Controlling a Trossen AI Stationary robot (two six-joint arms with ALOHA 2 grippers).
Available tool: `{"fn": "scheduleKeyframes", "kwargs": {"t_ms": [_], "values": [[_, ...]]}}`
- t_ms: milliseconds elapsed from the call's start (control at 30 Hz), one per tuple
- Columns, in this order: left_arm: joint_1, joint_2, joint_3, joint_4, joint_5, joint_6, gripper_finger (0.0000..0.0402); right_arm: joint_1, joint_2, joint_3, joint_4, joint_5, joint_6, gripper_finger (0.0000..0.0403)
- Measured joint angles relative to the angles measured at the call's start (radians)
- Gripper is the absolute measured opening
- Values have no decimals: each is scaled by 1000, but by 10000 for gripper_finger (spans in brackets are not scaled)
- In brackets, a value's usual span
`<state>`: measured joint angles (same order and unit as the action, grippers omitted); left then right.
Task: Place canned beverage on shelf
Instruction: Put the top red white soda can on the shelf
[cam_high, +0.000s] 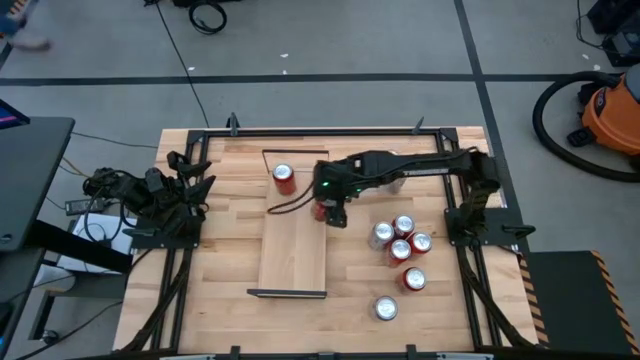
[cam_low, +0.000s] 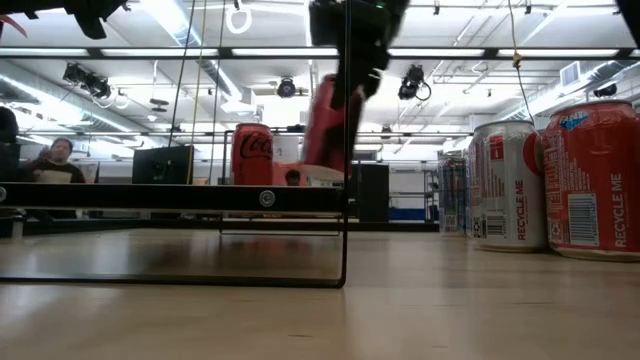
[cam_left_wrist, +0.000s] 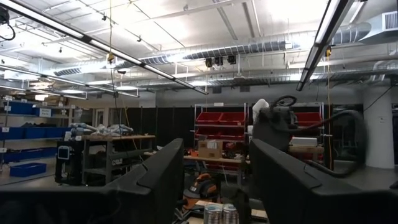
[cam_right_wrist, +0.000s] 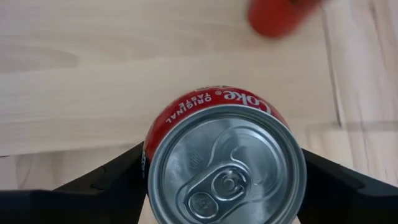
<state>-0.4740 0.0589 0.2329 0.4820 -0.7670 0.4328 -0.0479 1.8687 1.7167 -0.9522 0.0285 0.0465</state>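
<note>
My right gripper (cam_high: 325, 208) is shut on a red Coke can (cam_right_wrist: 227, 165), held in the air over the right long edge of the light-wood shelf (cam_high: 295, 250). In the low view this can (cam_low: 325, 125) hangs tilted above the shelf's dark end rim (cam_low: 170, 197). A second red can (cam_high: 284, 178) stands upright on the shelf's far end and also shows in the low view (cam_low: 252, 155). My left gripper (cam_left_wrist: 214, 180) waits open at the table's left edge, raised, with nothing between its fingers. My right gripper pinches the can's round side wall (cam_right_wrist: 152, 146) just below the top rim, one dark finger (cam_right_wrist: 115, 183) on each side. The fingers come from above, slanting down. The can is lifted clear of shelf and table, tilted, its silver lid (cam_right_wrist: 227, 168) facing the wrist.
Several more cans stand in a cluster (cam_high: 400, 240) on the table right of the shelf, with single ones nearer the front (cam_high: 413, 279) (cam_high: 385, 308); two loom at the right of the low view (cam_low: 505, 185). The shelf's near half (cam_high: 293, 270) is bare wood.
</note>
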Motion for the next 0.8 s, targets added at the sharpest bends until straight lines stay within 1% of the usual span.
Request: {"fn": "scheduleKeyframes", "kwargs": {"t_ms": [200,367,567,667,800], "values": [[0,0,0,0,0,0,194,16,149,222,-57,0,-88,325],[0,0,0,0,0,0,194,15,240,328,-61,4,-147,325],[0,0,0,0,0,0,194,15,278,345,27,8,-192,325],[0,0,0,0,0,0,194,15,276,340,87,33,-206,325],[0,0,0,0,0,0,194,10,275,338,100,42,-207,325]]}}
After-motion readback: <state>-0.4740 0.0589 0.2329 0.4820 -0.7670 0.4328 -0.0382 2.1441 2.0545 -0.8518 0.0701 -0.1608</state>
